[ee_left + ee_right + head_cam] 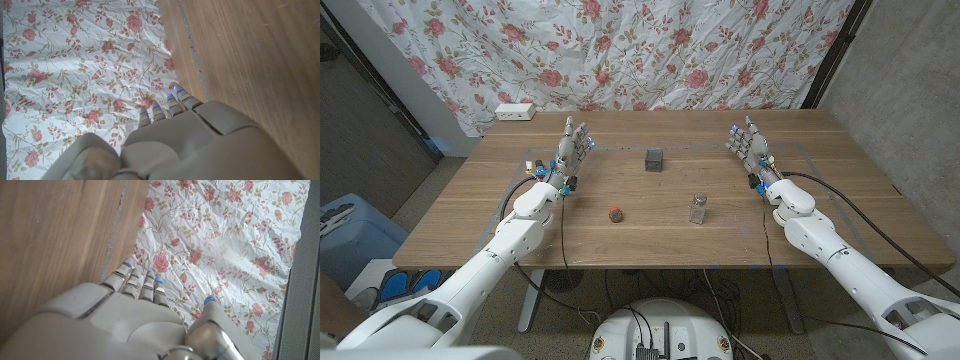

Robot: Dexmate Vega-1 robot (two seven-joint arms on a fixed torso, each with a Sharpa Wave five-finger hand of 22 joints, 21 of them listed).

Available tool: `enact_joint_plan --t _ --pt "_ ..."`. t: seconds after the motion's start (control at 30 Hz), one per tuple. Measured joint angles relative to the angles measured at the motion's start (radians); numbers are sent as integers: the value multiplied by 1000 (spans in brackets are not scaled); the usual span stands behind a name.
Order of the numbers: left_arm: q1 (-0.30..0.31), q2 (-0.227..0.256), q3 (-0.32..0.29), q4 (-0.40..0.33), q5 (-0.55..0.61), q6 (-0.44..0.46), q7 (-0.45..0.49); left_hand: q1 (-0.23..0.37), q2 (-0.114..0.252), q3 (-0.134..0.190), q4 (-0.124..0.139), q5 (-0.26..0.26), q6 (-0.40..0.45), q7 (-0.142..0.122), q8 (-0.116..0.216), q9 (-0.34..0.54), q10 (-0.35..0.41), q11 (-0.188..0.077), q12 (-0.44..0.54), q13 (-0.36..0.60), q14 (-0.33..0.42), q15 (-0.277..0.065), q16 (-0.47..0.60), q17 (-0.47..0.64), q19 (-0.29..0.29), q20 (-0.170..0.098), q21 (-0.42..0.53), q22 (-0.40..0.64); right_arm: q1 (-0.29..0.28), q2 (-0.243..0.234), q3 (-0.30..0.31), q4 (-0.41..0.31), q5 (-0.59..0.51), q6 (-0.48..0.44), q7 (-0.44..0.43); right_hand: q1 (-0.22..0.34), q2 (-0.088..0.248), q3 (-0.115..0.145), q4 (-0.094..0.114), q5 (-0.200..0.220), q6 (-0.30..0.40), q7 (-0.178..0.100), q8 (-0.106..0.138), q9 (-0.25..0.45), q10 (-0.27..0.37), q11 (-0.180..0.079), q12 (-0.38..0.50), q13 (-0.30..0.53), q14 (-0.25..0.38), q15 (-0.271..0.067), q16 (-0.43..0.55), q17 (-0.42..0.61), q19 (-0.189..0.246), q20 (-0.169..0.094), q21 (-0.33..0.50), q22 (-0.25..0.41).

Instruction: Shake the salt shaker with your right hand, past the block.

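A: Where does the small clear glass salt shaker with the metal cap (698, 208) stand?

B: Upright on the wooden table (840, 200), toward the near edge and right of centre. The dark grey cube-shaped block (654, 158) sits farther back and a little to its left, well apart from it.

A: And the hands?

B: The right hand (748, 146) waits at the far right of the table, fingers (134, 277) straight, apart and holding nothing. The left hand (572, 150) mirrors it at the far left, also spread and empty. Neither touches anything.

A: So nothing is begun. What could go wrong?

B: The shaker looks narrow and tall, so a sideways approach that clips it with one finger before the thumb arrives would likely tip it over. Glass may also slip in a loose hold once shaking starts.

A: Anything else in the way?

B: A small round reddish-brown object (616, 213) lies near the edge, left of the shaker. It seems far enough off. The block is the greater risk: carrying the shaker low over it could knock it.
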Motion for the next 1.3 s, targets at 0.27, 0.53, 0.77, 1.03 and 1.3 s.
enact_joint_plan --t 0.27,0.53,0.77,1.03,1.3 --pt "0 0 0 0 0 0 0 0 0 0 0 1 0 0 0 0 0 0 0 0 0 0 0 0 0 0 0 0 -10 -2 2 -2 -10 25 0 0 0 4 -4 0 0 0 0 0 4 -4 4 0 0 0 0 -9 -16 -3 0 0" --pt "0 0 0 0 0 0 0 0 0 0 0 1 0 0 0 0 0 0 0 0 0 0 0 0 0 0 0 0 -50 -30 4 -46 -39 47 -3 11 -11 11 -11 0 0 0 0 0 7 -7 4 -3 5 -6 0 -14 -23 -11 0 0" --pt "0 0 0 0 0 0 0 0 0 0 0 0 0 0 4 0 0 0 0 0 0 0 0 0 0 0 0 0 -75 -60 4 -81 -75 69 -10 11 -11 8 -22 0 -15 -14 0 0 7 -7 4 -4 3 -8 0 -26 -27 -14 0 0" --pt "0 0 0 0 0 0 0 0 0 0 0 0 0 0 4 0 0 0 0 0 0 0 0 0 0 0 0 0 -103 -93 5 -112 -103 89 -9 26 -26 9 -44 0 -65 -14 -4 0 -20 -28 3 -4 -33 -17 -4 -46 -72 -16 0 0" --pt "0 0 0 0 0 0 -1 0 0 0 0 0 0 0 4 0 0 0 0 0 0 0 0 0 0 0 0 0 -137 -125 9 -141 -137 127 -1 33 -33 2 -61 0 -108 -3 -4 0 -50 -31 0 -4 -99 -5 -15 -65 -100 -16 0 0"
